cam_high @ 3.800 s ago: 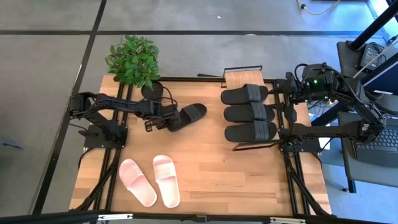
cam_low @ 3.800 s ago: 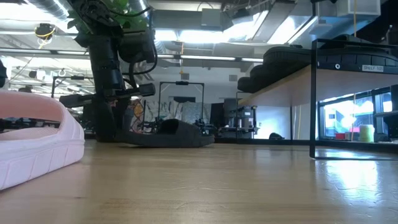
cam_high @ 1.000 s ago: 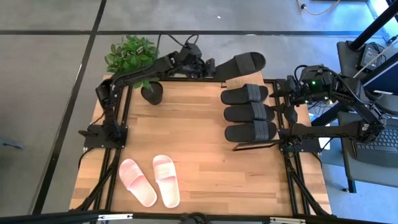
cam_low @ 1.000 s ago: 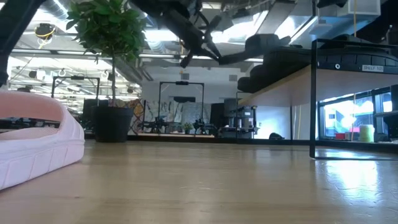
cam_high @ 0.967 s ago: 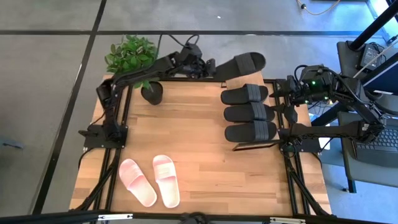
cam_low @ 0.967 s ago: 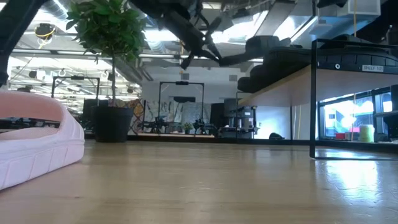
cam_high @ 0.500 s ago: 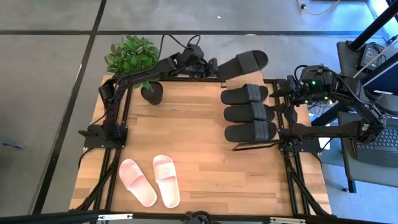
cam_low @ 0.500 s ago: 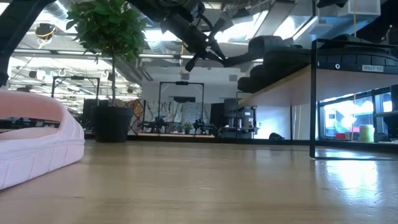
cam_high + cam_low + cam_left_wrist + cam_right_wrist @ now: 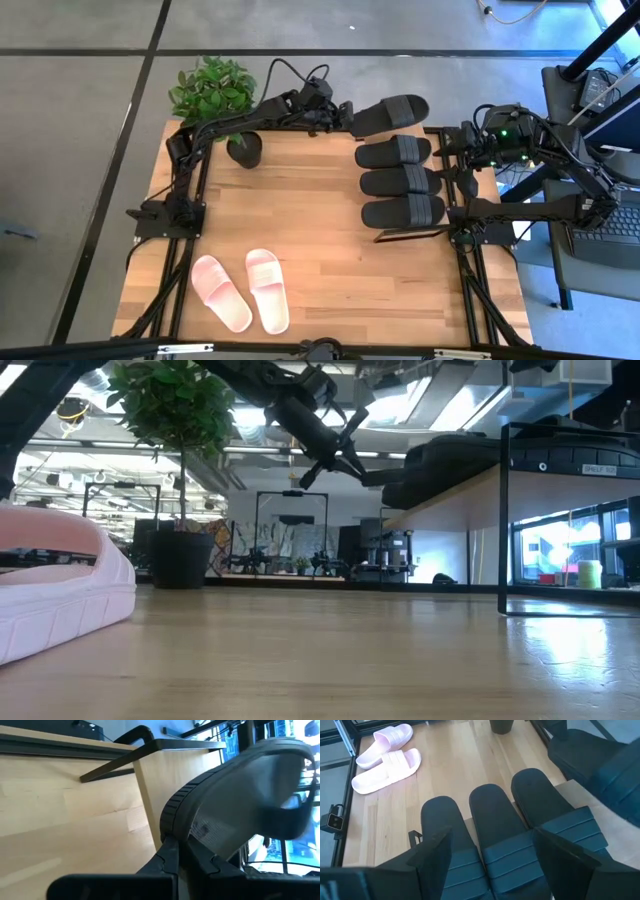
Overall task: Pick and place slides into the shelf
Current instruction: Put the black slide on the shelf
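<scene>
Left gripper (image 9: 342, 113) clamped on the fourth black slide (image 9: 392, 110) by its heel edge; thin grip may slip over the shelf (image 9: 378, 127); right gripper (image 9: 485, 851) spread, waiting.

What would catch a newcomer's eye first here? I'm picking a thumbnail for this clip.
Most striking is the left tool, shut on a black slide held in the air over the far end of the shelf, next to three black slides already lined up there. Next come the two pink slides lying side by side on the table's near left part, and the potted plant at the far left corner.
</scene>
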You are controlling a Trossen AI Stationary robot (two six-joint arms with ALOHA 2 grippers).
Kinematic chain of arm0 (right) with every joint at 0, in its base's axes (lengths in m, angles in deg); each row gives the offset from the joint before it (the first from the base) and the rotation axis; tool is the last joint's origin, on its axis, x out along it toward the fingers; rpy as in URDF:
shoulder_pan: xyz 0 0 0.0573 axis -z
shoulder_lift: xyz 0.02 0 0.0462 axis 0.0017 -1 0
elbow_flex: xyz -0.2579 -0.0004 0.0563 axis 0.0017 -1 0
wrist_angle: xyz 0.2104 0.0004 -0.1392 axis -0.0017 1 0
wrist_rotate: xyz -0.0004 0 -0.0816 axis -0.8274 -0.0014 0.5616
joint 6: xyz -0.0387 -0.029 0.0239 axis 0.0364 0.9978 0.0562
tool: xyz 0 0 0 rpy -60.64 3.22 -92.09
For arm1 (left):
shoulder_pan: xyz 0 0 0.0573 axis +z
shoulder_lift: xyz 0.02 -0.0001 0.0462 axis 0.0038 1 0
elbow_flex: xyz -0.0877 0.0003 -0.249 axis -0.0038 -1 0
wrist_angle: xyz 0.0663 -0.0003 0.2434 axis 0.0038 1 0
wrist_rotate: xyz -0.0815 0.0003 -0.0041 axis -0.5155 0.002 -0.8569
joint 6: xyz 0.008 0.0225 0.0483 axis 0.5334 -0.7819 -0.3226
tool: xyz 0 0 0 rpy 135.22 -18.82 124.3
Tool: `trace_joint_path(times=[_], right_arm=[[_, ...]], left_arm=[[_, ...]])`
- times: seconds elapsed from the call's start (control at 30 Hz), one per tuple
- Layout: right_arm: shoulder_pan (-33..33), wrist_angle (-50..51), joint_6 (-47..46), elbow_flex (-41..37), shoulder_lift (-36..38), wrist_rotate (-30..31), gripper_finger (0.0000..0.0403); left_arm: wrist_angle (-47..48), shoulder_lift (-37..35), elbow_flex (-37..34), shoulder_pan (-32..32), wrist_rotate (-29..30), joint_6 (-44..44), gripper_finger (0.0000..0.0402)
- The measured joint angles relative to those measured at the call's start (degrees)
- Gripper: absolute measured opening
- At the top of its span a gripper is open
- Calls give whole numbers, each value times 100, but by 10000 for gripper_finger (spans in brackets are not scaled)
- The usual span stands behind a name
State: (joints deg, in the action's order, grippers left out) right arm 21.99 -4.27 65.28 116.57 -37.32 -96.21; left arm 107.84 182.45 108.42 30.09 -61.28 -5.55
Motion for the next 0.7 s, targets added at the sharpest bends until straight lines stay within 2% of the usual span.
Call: trace_joint_path(times=[0.43, 0.7], right_arm=[[0, -7, 22, 0, 0, 0, 275], [-2, -9, 24, 0, -2, 0, 275]], left_arm=[[3, 3, 0, 0, 235, 3, 2], [6, 121, -2, -6, 177, 9, 3]])
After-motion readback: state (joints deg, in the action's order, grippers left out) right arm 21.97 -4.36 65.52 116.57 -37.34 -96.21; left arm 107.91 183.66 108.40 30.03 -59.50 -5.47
